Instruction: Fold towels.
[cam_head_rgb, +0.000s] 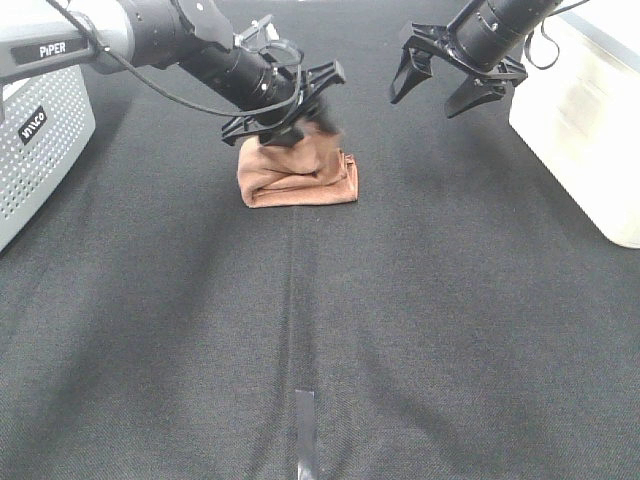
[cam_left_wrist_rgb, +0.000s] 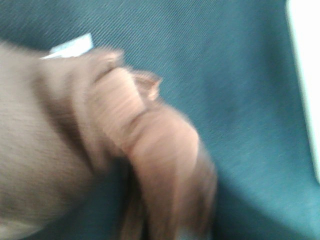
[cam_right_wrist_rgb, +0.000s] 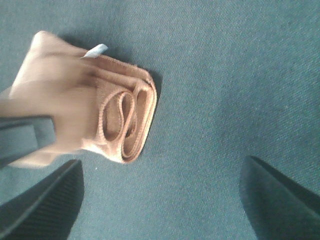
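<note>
Folding step: I judge this to be a late fold. The brown rust-toned terry-cloth towel (cam_head_rgb: 300, 180) lies as a compact, layered bundle, and one flap at its far edge is raised.
Towel place: on the black woven table cloth (cam_head_rgb: 450, 330), towards the far middle, directly under my left gripper (cam_head_rgb: 292, 120).
Left gripper: low over the bundle. The jaws seem to be opening to release the raised flap, though blur hides the fingertips and its own wrist view shows only smeared cloth.
Right gripper (cam_head_rgb: 447, 88): hanging in the air to the right of the towel, apart from it, jaws spread wide with nothing between them.
Next move: it calls for finishing the release and drawing the left gripper away from the bundle without dragging the layers. The rolled ends in the right wrist view look loose, so a press from my free gripper may help.
Counts: one towel; one small white tag (cam_right_wrist_rgb: 95, 50) at its corner; two grippers; one white perforated box (cam_head_rgb: 40, 150) on the left; one white plastic bin (cam_head_rgb: 590, 130) on the right; one short grey tape strip (cam_head_rgb: 303, 430) near the front.
</note>
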